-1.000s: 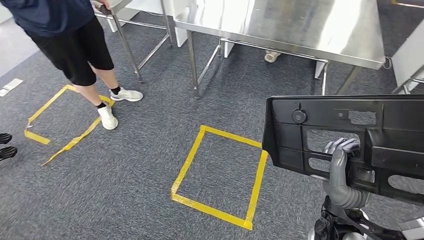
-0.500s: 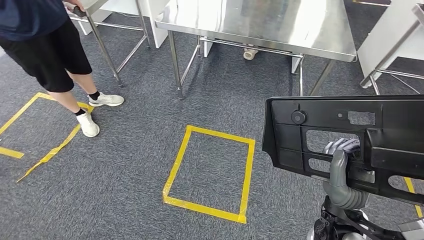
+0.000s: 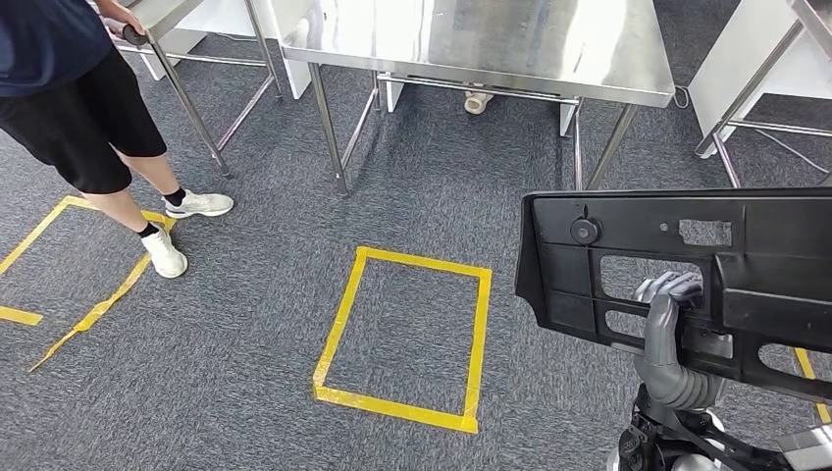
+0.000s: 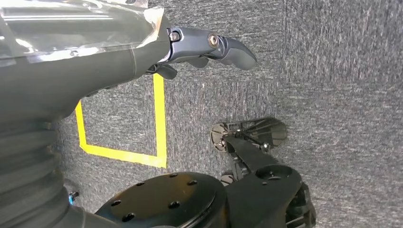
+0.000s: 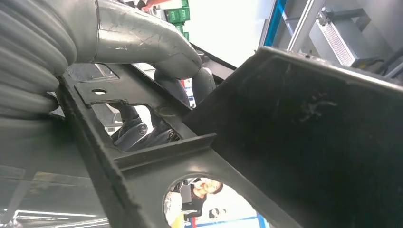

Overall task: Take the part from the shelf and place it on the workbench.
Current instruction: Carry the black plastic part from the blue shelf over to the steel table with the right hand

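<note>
At the lower right of the head view, the right hand (image 3: 670, 294) grasps a large black plastic panel with cut-out openings (image 3: 687, 265), held upright above the grey carpet floor (image 3: 245, 373). The stainless steel counter (image 3: 471, 44) stands at upper centre. The left hand (image 4: 199, 47) hangs with fingers spread, released.

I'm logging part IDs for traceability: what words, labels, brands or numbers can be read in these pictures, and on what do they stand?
None can be read.
Black plastic part held by the right hand: no lettering shows.
Steel workbench: no label shows.
Green crates in the right wrist view: any markings are too small to read.
</note>
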`<state>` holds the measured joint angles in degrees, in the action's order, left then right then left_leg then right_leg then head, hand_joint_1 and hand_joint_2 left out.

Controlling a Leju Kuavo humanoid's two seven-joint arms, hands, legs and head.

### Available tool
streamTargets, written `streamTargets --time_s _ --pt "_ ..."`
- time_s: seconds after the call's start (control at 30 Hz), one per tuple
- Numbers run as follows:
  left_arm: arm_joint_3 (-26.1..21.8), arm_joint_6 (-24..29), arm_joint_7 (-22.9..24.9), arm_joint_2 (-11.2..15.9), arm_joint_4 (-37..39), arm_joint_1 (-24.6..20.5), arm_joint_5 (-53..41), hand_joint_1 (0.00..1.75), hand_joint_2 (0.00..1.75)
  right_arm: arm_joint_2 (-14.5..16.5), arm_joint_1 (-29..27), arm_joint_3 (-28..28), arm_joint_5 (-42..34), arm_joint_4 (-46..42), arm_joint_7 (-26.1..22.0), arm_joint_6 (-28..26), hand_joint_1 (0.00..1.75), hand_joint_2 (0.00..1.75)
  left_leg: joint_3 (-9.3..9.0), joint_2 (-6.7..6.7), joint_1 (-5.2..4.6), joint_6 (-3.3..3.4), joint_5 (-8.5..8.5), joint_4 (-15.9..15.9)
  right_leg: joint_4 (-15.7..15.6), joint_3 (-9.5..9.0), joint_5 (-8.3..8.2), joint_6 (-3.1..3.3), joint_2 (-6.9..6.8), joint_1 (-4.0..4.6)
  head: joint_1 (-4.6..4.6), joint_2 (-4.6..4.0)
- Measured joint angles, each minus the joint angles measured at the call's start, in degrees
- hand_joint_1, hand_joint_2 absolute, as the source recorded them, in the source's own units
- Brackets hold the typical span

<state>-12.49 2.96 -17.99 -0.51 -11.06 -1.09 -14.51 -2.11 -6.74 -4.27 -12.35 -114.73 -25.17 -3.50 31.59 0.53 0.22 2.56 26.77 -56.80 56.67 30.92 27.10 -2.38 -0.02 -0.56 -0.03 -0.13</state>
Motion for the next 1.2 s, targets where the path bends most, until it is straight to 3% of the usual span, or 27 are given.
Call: streamTargets --time_s 0.17,0.33,0.4,0.47,0.5,0.53,0.57,0.63,0.67,0.73,0.8,0.87,0.97,1.0,1.03,1.07,1.1,1.13,1.2 --pt "0.0 0.5 -0.2 0.0 0.0 0.0 0.1 0.0 1.75 -0.2 0.0 -0.2 0.0 0.1 -0.1 0.0 1.66 1.75 0.13 -0.01 -0.1 -0.09 0.01 -0.1 0.0 0.03 -0.11 0.17 -0.01 -0.14 -0.01 0.0" --pt "0.0 0.5 -0.5 -0.1 0.0 0.0 0.0 0.0 1.75 -0.4 0.0 -0.6 0.1 0.1 -0.4 -0.4 1.66 1.75 -0.18 0.07 0.0 0.11 -0.49 0.8 0.4 0.43 0.11 -0.24 -0.03 -0.14 0.04 0.0" --pt "0.0 0.5 -0.5 -0.2 0.0 0.0 -0.1 0.0 1.75 -0.6 0.0 -0.6 0.1 0.1 -0.5 -0.5 1.66 1.75 -0.55 0.26 0.4 0.31 -1.05 1.7 4.6 2.45 2.29 -0.09 0.0 -0.03 0.2 0.0" --pt "0.0 0.5 -0.5 -0.2 0.0 0.0 -0.1 0.0 1.75 -0.8 -0.1 -0.7 0.1 0.1 -0.5 -0.6 1.66 1.75 -0.42 0.38 0.36 0.44 -1.16 1.8 12.3 6.12 5.56 0.01 0.03 -0.23 0.29 0.0" --pt "0.0 0.5 -0.5 -0.2 0.0 0.0 -0.1 0.0 1.75 -0.9 -0.2 -0.7 0.1 0.1 -0.5 -0.7 1.66 1.75 -0.35 0.39 0.37 0.41 -1.16 1.8 15.4 7.56 6.49 -0.23 0.02 -0.38 0.3 0.0" --pt "0.0 0.5 -0.5 -0.2 0.0 0.0 -0.1 0.0 1.75 -0.9 -0.3 -0.8 0.1 0.2 -0.5 -0.7 1.66 1.75 -0.32 0.38 0.42 0.34 -1.16 1.7 16.5 8.05 6.53 -0.7 0.02 -0.57 0.29 0.0" --pt "0.0 0.5 -0.5 -0.2 0.0 0.0 -0.1 0.0 1.75 -0.9 -0.3 -0.8 0.1 0.2 -0.5 -0.7 1.66 1.75 -0.36 0.35 0.53 0.2 -1.12 1.7 15.0 7.26 5.56 -1.39 0.0 -0.81 0.31 0.0" --pt "0.0 0.5 -0.5 -0.3 0.0 0.0 -0.2 0.0 1.75 -1.0 -0.3 -0.8 0.1 0.2 -0.5 -0.7 1.66 1.75 -0.42 0.28 0.82 -0.42 -0.81 1.2 7.0 3.23 2.35 -2.86 -0.17 -1.39 0.34 0.0" --pt "0.0 0.6 -0.5 -0.3 0.0 0.0 -0.2 0.0 1.75 -1.0 -0.3 -0.8 0.1 0.2 -0.5 -0.7 1.66 1.75 -0.36 0.24 0.86 -0.88 -0.56 0.9 3.3 1.39 1.13 -3.06 -0.15 -1.47 0.42 0.0" --pt "0.0 0.6 -0.5 -0.2 0.0 0.0 -0.3 0.0 1.75 -1.0 -0.3 -0.9 0.1 0.2 -0.5 -0.8 1.66 1.75 -0.1 0.23 0.69 -1.67 -0.27 0.3 0.4 -0.09 0.44 -2.19 -0.01 -1.35 0.52 0.0" --pt "0.0 0.7 -0.5 -0.2 0.0 0.0 -0.4 0.0 1.75 -1.0 -0.4 -0.9 0.2 0.2 -0.5 -0.9 1.66 1.75 0.05 0.21 0.71 -2.22 -0.28 0.3 0.6 0.07 0.39 -0.85 0.24 -1.21 0.44 0.0" --pt "0.0 0.7 -0.5 -0.3 0.0 0.0 -0.4 0.0 1.75 -1.1 -0.4 -0.9 0.2 0.2 -0.6 -0.9 1.66 1.75 0.75 0.09 0.94 -2.68 0.92 -1.3 0.6 0.04 0.35 0.11 0.31 -1.4 0.35 0.0" --pt "0.0 0.7 -0.5 -0.3 0.0 0.0 -0.4 0.0 1.75 -1.0 -0.4 -0.9 0.2 0.2 -0.6 -0.9 1.66 1.75 5.64 -0.17 0.99 -2.95 5.95 -11.1 0.5 -0.06 0.46 1.04 0.28 -1.28 0.2 0.0" --pt "0.0 0.7 -0.5 -0.3 0.0 0.0 -0.4 0.0 1.75 -1.0 -0.4 -1.0 0.2 0.2 -0.6 -0.9 1.66 1.75 7.47 -0.24 0.99 -2.95 7.05 -14.5 0.5 -0.08 0.51 1.2 0.28 -1.14 0.19 0.0" --pt "0.0 0.7 -0.6 -0.3 0.0 0.0 -0.4 0.0 1.75 -1.0 -0.4 -1.0 0.2 0.2 -0.6 -0.9 1.66 1.75 8.57 -0.29 0.98 -2.87 7.11 -16.2 0.5 -0.15 0.57 1.28 0.29 -1.02 0.19 0.0" --pt "0.0 0.7 -0.6 -0.3 0.0 0.0 -0.4 0.0 1.75 -1.0 -0.4 -1.0 0.2 0.2 -0.6 -0.9 1.66 1.75 8.63 -0.34 0.98 -2.73 6.09 -15.9 0.5 -0.28 0.65 1.37 0.33 -0.94 0.18 0.0" --pt "0.0 0.7 -0.5 -0.3 0.0 0.0 -0.4 0.0 1.75 -1.0 -0.4 -1.0 0.2 0.2 -0.6 -0.9 1.66 1.75 7.55 -0.39 0.97 -2.51 4.17 -13.5 0.5 -0.49 0.75 1.46 0.41 -0.89 0.18 0.0" --pt "0.0 0.7 -0.5 -0.3 0.0 0.0 -0.4 0.0 1.75 -1.0 -0.4 -1.0 0.2 0.2 -0.6 -0.9 1.66 1.75 5.74 -0.49 0.97 -2.21 1.91 -9.6 0.5 -0.71 0.89 1.49 0.52 -0.88 0.15 0.0" --pt "0.0 0.9 -0.5 -0.3 0.0 0.0 -0.5 0.0 1.75 -1.0 -0.4 -1.0 0.2 0.2 -0.6 -0.9 1.66 1.75 2.49 -0.64 0.75 -1.79 -0.37 -3.0 0.6 -0.88 1.24 1.13 0.72 -0.55 0.03 0.0"
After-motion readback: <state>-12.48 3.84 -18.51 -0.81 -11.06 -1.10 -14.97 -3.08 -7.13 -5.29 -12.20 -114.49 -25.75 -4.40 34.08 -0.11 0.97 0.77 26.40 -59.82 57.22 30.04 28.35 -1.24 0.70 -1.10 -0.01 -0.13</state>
